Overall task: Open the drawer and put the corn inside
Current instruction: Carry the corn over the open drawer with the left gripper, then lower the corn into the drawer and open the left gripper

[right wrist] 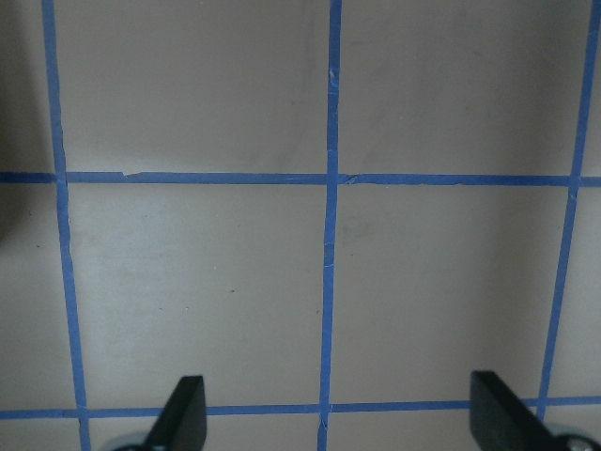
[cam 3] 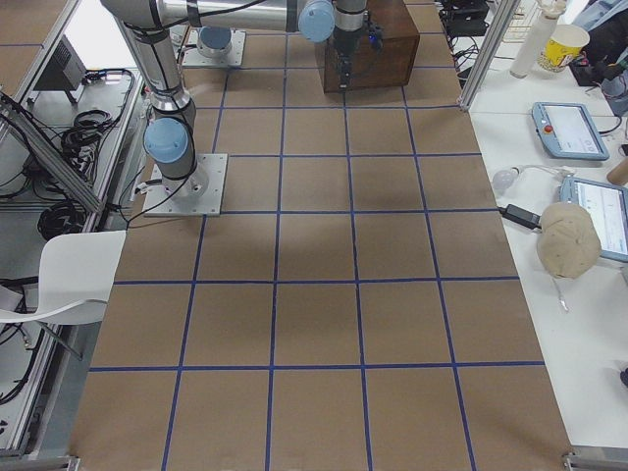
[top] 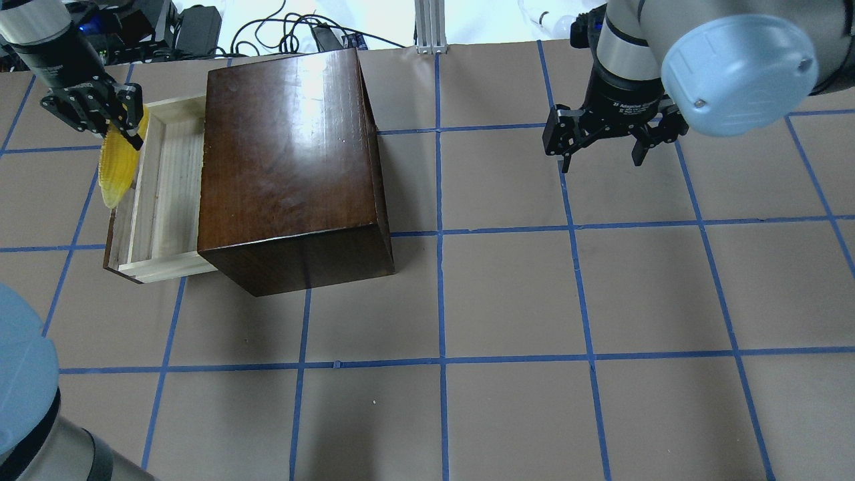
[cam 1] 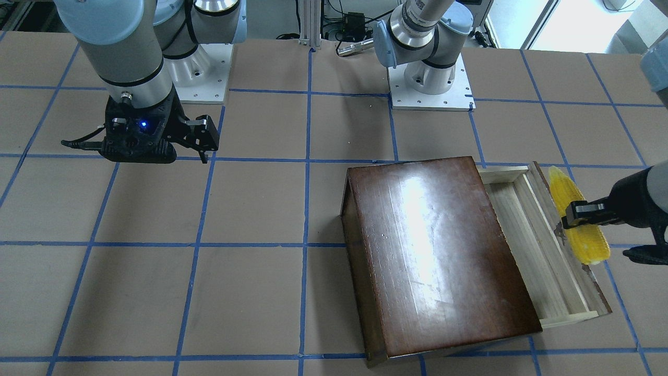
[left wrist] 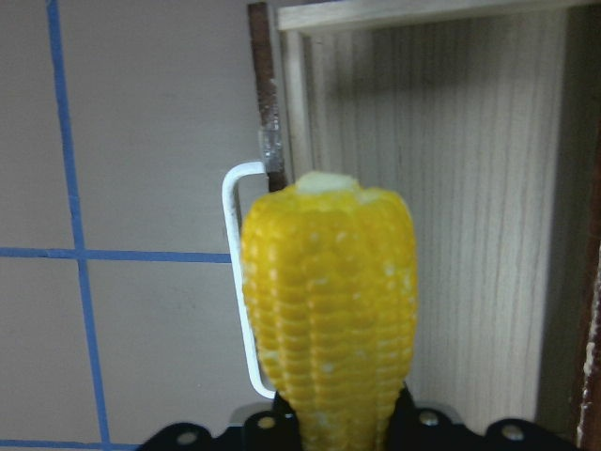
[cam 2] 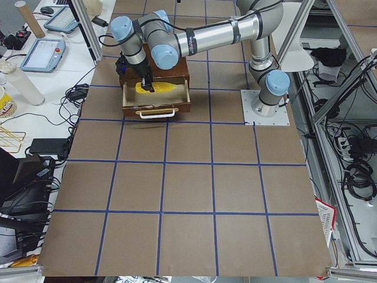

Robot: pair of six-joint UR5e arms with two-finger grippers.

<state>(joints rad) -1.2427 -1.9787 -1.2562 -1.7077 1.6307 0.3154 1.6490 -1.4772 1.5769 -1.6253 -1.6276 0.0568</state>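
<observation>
The left end effector (cam 1: 571, 214) is clamped on the corn (cam 1: 588, 244) near its middle and holds it over the front edge of the open drawer (cam 1: 527, 245), not yet inside. The corn seems light, stiff and bumpy, so a middle grip suits it. The right end effector (top: 601, 160) stands apart, empty, well away from the drawer. One corn, one drawer, one box (cam 1: 438, 250).

The corn (left wrist: 329, 310) I held looked like waxy yellow plastic, bumpy, with a soft sheen. The drawer (top: 167, 194) was pale bare wood, matt, its grain showing. Its front panel was dark and chipped and carried a thin, smooth white handle (left wrist: 227, 202). The box (top: 294, 153) was dark lacquered wood, glossy with glare. The bench (top: 507, 294) wore matt brown paper crossed by blue tape (top: 439, 231).
</observation>
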